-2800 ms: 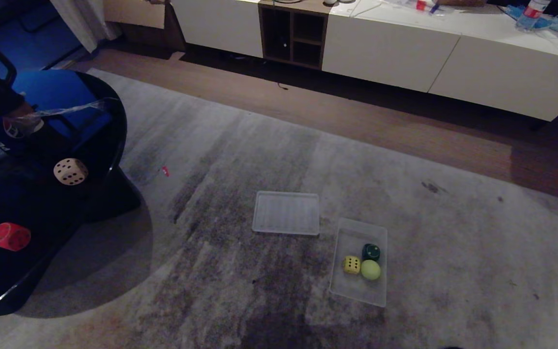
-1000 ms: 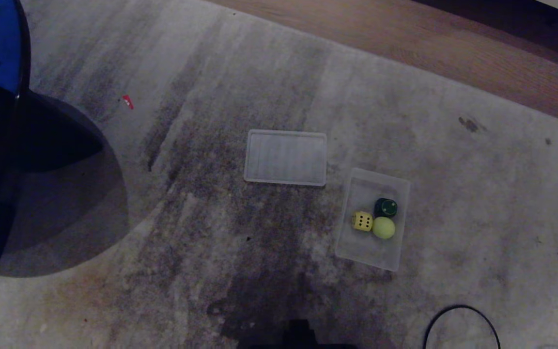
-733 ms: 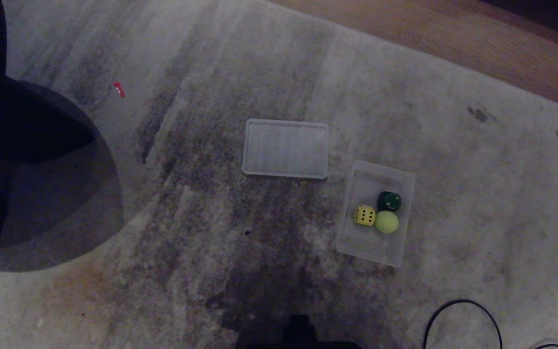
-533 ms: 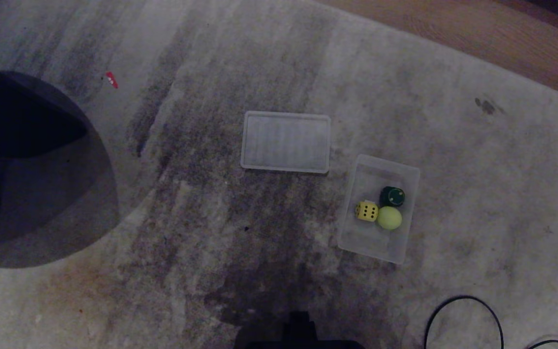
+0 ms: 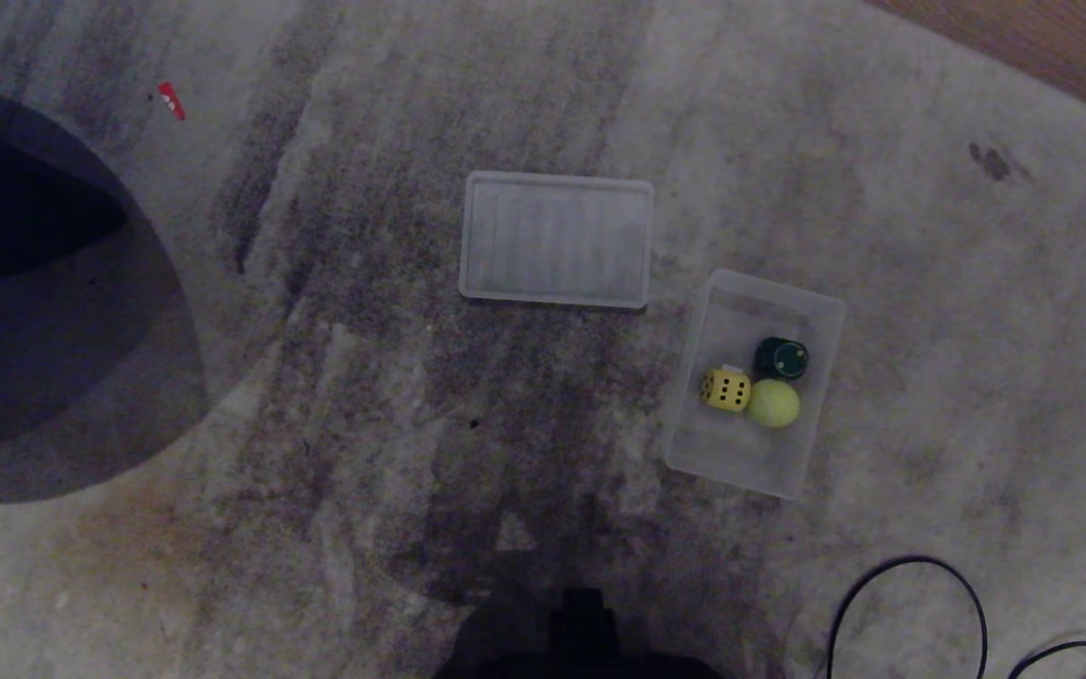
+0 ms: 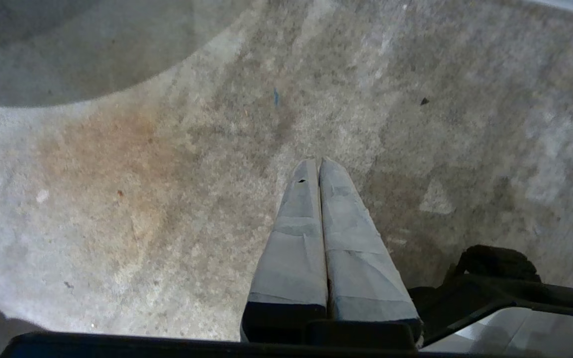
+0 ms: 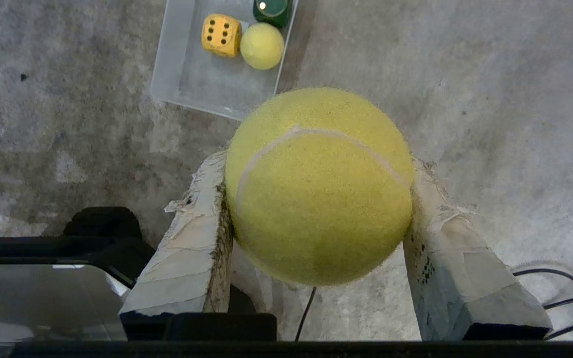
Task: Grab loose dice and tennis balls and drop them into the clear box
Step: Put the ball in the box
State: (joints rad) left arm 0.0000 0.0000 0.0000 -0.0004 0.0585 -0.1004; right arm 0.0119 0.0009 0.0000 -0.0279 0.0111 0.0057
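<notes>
The right gripper (image 7: 316, 199) has its fingers (image 7: 192, 238) clamped across the widest part of a tennis ball (image 7: 319, 186); light, springy and fuzzy, it should sit securely there. Ahead of the fingers lies the clear box (image 7: 177, 74), already holding a yellow die (image 7: 221, 35), a second ball (image 7: 261, 45) and a dark green die (image 7: 272, 10). The left gripper (image 6: 318, 171) hangs over carpet (image 6: 117, 174) with its fingers pressed together, holding nothing.

1. A worn grey carpet (image 5: 392, 396) with dark streaks spreads below me.
2. Wood flooring (image 5: 1061, 47) borders its far right corner.
3. A rounded dark shadow (image 5: 53, 358) covers its left edge.
</notes>
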